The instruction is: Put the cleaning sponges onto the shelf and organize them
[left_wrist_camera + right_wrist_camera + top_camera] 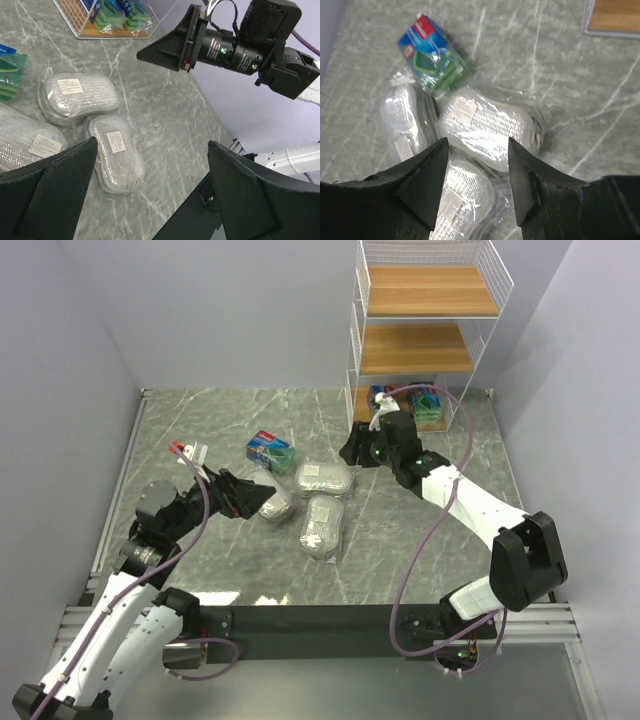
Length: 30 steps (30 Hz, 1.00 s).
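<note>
The right fingers (420, 175) hover part open and empty over three silver sponge packs (485, 125) on the tabletop (560, 60). The left fingers (55, 185) are wide open and empty. One green pack (270, 450) lies beside the silver packs. Two green packs (429, 406) occupy the bottom tier of the shelf (430, 290).

Left hand (150, 172) spread wide, right hand (477, 150) part open

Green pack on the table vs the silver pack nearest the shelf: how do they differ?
The green pack is rectangular, with a blue-and-red label; the silver pack is oval, clear-wrapped, with a small white label. The green pack looks smaller than the silver pack. Both lie on the table, outside the shelf, neither gripped.
</note>
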Each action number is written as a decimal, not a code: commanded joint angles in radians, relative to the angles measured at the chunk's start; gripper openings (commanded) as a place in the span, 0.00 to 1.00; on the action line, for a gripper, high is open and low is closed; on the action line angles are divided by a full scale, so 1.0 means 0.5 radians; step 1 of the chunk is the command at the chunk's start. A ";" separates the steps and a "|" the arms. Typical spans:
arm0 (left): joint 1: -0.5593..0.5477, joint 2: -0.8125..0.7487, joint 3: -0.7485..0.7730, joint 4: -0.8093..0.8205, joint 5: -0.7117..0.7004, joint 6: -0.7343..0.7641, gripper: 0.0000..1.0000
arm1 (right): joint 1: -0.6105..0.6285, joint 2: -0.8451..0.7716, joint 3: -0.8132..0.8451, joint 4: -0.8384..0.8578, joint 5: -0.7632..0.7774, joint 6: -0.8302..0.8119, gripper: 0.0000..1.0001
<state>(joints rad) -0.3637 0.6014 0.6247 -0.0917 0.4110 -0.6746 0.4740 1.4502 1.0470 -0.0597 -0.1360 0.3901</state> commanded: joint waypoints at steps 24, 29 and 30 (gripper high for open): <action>-0.009 0.104 -0.007 0.116 0.028 -0.031 0.99 | 0.331 -0.618 -0.784 -0.135 0.208 0.542 0.66; -0.006 0.104 0.005 0.107 0.022 -0.028 0.99 | 0.334 -0.578 -0.790 -0.019 0.088 0.591 0.66; -0.009 0.101 0.002 0.104 0.019 -0.028 0.99 | 0.337 -0.566 -0.781 -0.010 0.045 0.570 0.66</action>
<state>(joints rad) -0.3637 0.6601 0.6247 -0.0769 0.4065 -0.6777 0.6346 1.1679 0.6449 -0.1394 -0.0681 0.6582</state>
